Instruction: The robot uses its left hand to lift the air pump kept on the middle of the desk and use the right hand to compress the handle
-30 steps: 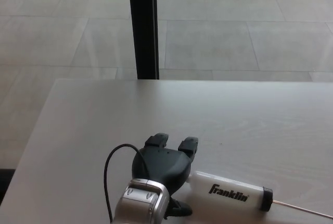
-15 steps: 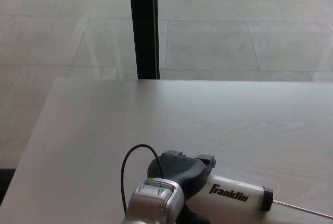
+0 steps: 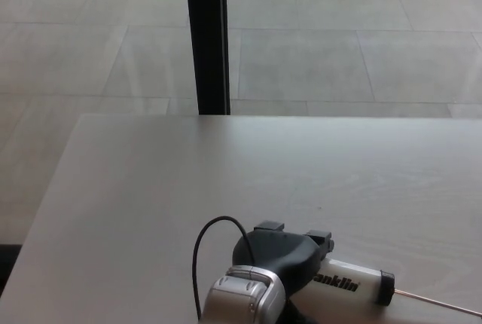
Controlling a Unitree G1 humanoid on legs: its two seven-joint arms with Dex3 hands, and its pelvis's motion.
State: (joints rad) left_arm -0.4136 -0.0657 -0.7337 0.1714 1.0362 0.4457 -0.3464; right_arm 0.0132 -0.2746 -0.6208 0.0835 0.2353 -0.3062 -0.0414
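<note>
Head view: black left hand (image 3: 282, 255) covers white cylindrical Franklin air pump (image 3: 354, 284) on pale desk (image 3: 151, 188); grip state unclear to you, pump lies flat for side grasp.

Soft, even daylight, slightly hazy.
Pale grey wooden desk (image 3: 226, 173) shows mild sheen, faint shadows, and gentle overall softness.

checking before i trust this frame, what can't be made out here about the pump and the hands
- Head view: the left robot hand covers the air pump barrel's left part, so any grip is hidden.
- The pump's nozzle end is behind the hand.
- The thin handle rod runs off the right edge.
- The right robot hand is out of frame.
</note>
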